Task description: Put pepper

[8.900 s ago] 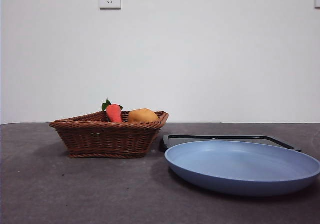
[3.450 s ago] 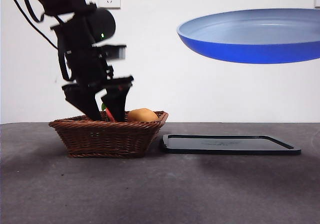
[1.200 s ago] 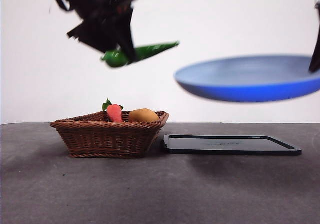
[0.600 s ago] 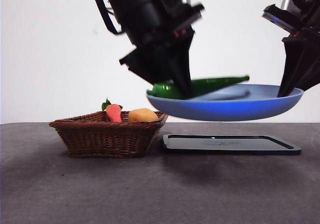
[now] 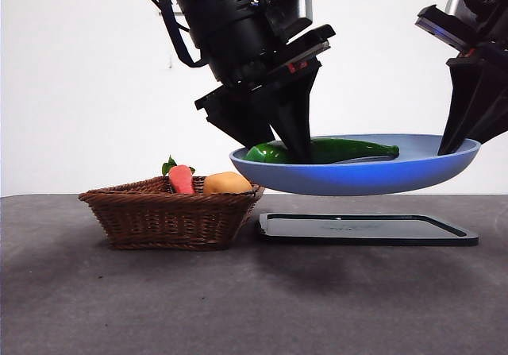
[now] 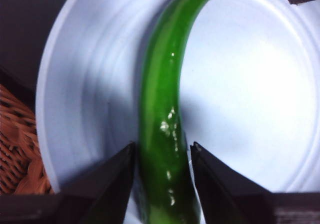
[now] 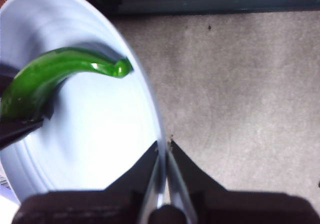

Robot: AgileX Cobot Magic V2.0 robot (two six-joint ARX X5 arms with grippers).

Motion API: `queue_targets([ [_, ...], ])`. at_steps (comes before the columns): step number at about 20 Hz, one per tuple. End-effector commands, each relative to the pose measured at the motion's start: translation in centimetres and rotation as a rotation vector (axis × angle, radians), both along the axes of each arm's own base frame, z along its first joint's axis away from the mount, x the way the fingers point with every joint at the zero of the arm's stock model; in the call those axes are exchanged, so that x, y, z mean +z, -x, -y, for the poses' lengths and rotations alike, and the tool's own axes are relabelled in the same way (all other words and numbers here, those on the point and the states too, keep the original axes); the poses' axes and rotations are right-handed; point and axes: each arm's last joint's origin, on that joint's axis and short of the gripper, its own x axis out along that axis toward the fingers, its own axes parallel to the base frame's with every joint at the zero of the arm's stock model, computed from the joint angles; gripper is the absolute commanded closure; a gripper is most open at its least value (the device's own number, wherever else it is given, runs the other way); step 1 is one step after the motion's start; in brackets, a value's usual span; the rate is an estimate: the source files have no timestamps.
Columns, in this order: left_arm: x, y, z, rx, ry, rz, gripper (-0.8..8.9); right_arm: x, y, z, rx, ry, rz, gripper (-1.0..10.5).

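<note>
The long glossy green pepper (image 5: 349, 148) lies across the blue plate (image 5: 357, 182), its thin tip pointing right. My left gripper (image 5: 286, 150) reaches down into the plate's left side, jaws opening around the pepper's thick end. In the left wrist view the jaws (image 6: 162, 151) stand open around the pepper (image 6: 162, 108) over the plate (image 6: 250, 83). My right gripper (image 5: 454, 144) is shut on the plate's right rim and holds the plate in the air above the table. The right wrist view shows its jaws (image 7: 163, 146) pinching the rim (image 7: 150, 114), with the pepper (image 7: 45, 78) inside.
A brown wicker basket (image 5: 171, 216) stands on the table at the left, holding a red-orange vegetable with green leaves (image 5: 181, 179) and an orange-yellow fruit (image 5: 226, 183). A flat black tray (image 5: 365, 229) lies on the table under the held plate.
The left gripper has lowered the pepper from a tilt above the plate until it lies level inside it. The plate has sunk slightly and the right gripper still holds its rim.
</note>
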Motion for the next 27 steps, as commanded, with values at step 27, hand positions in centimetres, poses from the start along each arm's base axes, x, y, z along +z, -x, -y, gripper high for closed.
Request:
queue_targets([
  [27,18.1,11.8,-11.4,0.002,0.351,0.356,5.42,-4.3,-15.0,5.1,-0.274,-0.032,-0.061,9.4],
])
